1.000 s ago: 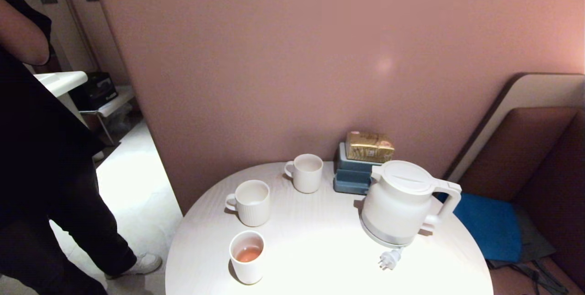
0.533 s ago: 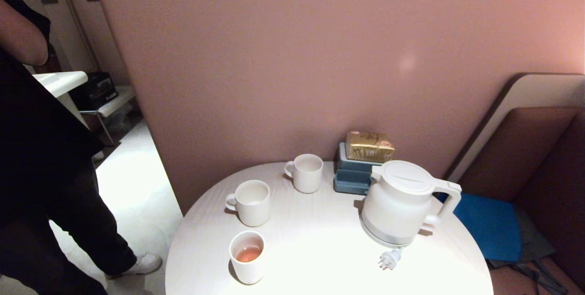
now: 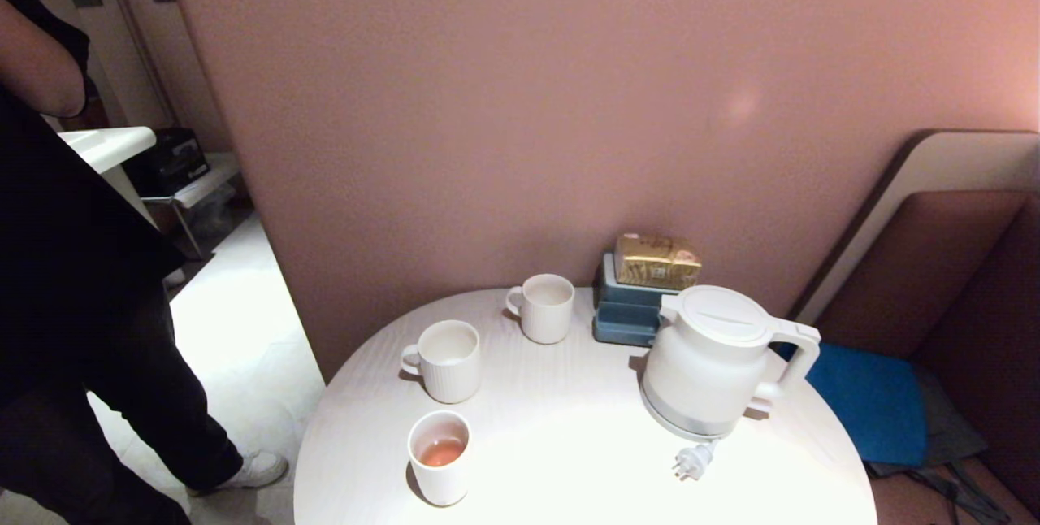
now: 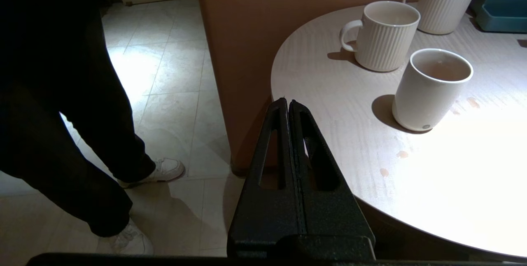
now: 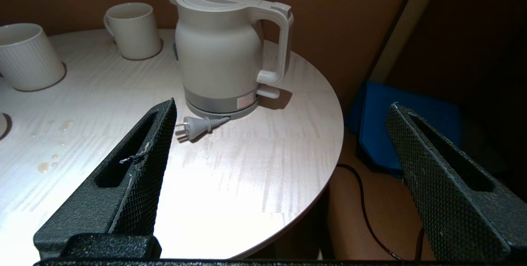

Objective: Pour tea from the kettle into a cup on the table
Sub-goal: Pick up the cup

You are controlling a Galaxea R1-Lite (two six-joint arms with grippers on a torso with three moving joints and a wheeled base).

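Observation:
The white kettle [image 3: 715, 362] stands on its base at the right of the round table [image 3: 569, 427], lid on, handle to the right. The near cup [image 3: 439, 457] holds a little reddish-brown tea [image 3: 442, 452]. Two ribbed mugs [image 3: 445, 360] [image 3: 544, 307] stand behind it. Neither gripper shows in the head view. My left gripper [image 4: 287, 103] is shut and empty, off the table's left front edge, short of the near cup [image 4: 432, 87]. My right gripper [image 5: 282, 105] is wide open and empty, over the table's front right edge, well short of the kettle [image 5: 222, 47].
A person in dark clothes [image 3: 73, 265] stands at the left. A blue box [image 3: 630, 310] with a golden packet [image 3: 656, 261] sits against the pink wall. The kettle's loose plug [image 3: 691, 460] lies in front of it. Small drops [image 4: 401, 155] dot the table. A blue cushion [image 3: 865, 399] lies at the right.
Nothing on the table has moved and both arms are still. A faint light spot on the wall has drifted to the right.

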